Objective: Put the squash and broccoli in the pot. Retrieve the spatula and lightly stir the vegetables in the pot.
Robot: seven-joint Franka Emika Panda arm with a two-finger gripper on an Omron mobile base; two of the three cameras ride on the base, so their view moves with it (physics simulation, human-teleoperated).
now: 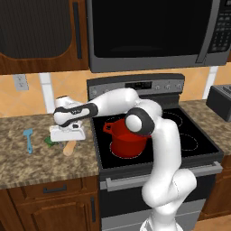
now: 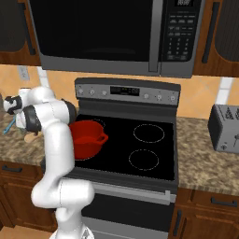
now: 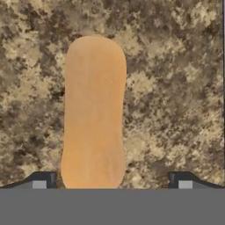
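Hovering low over the granite counter [image 1: 27,158] left of the stove [image 1: 189,149], the white arm's gripper [image 3: 112,180] hangs with its jaws spread wide, nothing between them. In the hand view the tan squash [image 3: 93,114] lies flat on the speckled stone, its length running away from the camera, its near end sitting between the two dark fingertips [image 3: 44,179] but closer to the left one; whether either tip touches it cannot be told.

From the left base view the squash [image 1: 69,148] pokes out from under the hand, toward the near edge of the counter. The dark green broccoli [image 1: 48,141] sits just beside it to the left, partly hidden by the hand. Farther left, well apart from both vegetables, the light-blue spatula [image 1: 29,139] lies on the counter with its head toward the wall.

The red pot [image 1: 126,140] stands on the near left burner of the black cooktop, to the right of the vegetables; the right base view shows the pot [image 2: 88,137] partly behind the arm.
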